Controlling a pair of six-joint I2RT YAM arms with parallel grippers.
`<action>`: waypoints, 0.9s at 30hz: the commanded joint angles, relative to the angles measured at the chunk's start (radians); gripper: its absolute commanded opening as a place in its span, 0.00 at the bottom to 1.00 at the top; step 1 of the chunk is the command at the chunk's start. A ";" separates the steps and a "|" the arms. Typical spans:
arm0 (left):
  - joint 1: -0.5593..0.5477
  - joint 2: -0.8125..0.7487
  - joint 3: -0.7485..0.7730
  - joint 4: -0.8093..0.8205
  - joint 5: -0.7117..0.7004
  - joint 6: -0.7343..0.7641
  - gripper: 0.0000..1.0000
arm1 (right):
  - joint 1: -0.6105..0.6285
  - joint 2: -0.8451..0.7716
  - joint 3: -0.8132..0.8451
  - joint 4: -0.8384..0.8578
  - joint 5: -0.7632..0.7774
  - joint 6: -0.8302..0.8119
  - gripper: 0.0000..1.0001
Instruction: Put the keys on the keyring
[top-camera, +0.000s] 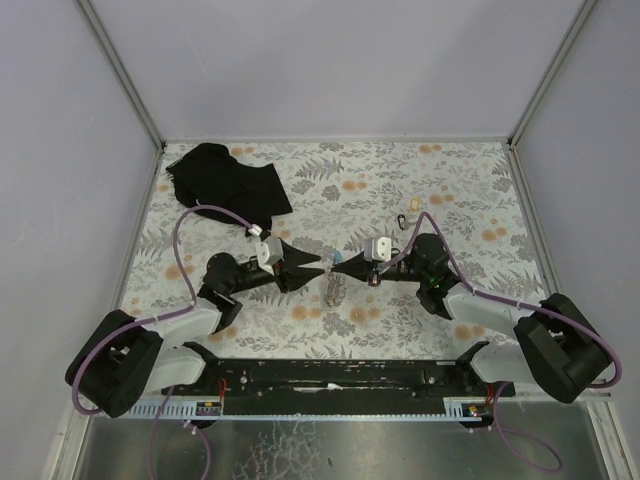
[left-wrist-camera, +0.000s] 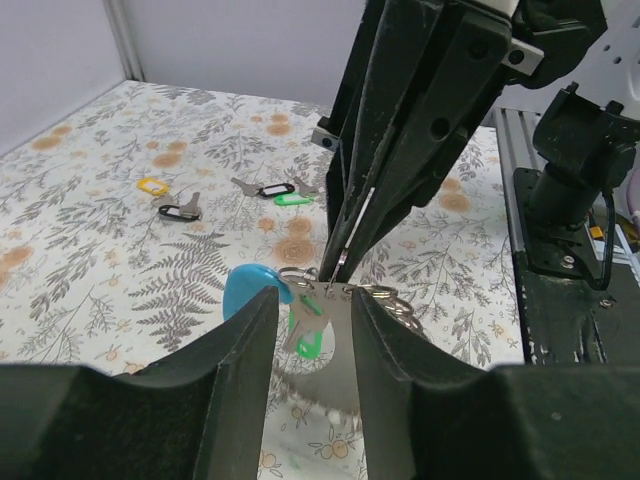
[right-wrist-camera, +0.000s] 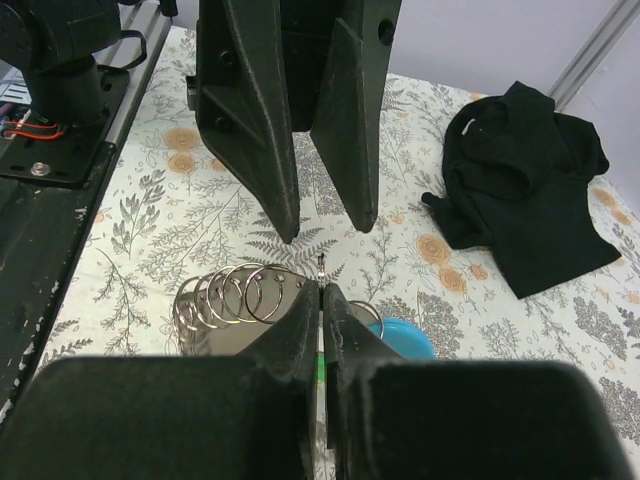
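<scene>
A light-blue keyring (left-wrist-camera: 248, 291) hangs from my right gripper above the flowered table, also showing as a blue disc (right-wrist-camera: 405, 340) in the right wrist view. My right gripper (right-wrist-camera: 322, 290) is shut on its thin grey metal ring, which sticks up just past the tips. A green-tagged key (left-wrist-camera: 309, 328) hangs at that ring. My left gripper (left-wrist-camera: 313, 300) faces it, open, one finger on each side of the key without touching. From above, the left gripper (top-camera: 321, 263) and the right gripper (top-camera: 334, 268) meet tip to tip. More keys (left-wrist-camera: 272, 190) lie loose further off.
A metal plate with several steel rings (right-wrist-camera: 228, 297) lies under the grippers, seen from above as a small metal piece (top-camera: 335, 290). A black cloth (top-camera: 225, 180) sits at the back left. Yellow-tagged (left-wrist-camera: 152, 186) and black-tagged (left-wrist-camera: 178, 211) keys lie on the table.
</scene>
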 joint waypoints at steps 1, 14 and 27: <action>0.005 0.043 0.033 0.092 0.081 0.016 0.34 | -0.005 0.012 0.008 0.138 -0.031 0.041 0.01; -0.006 0.098 0.063 0.091 0.098 0.024 0.21 | -0.005 0.028 0.008 0.152 -0.051 0.064 0.01; -0.039 0.104 0.088 0.027 0.090 0.058 0.04 | -0.005 0.034 0.011 0.158 -0.066 0.081 0.01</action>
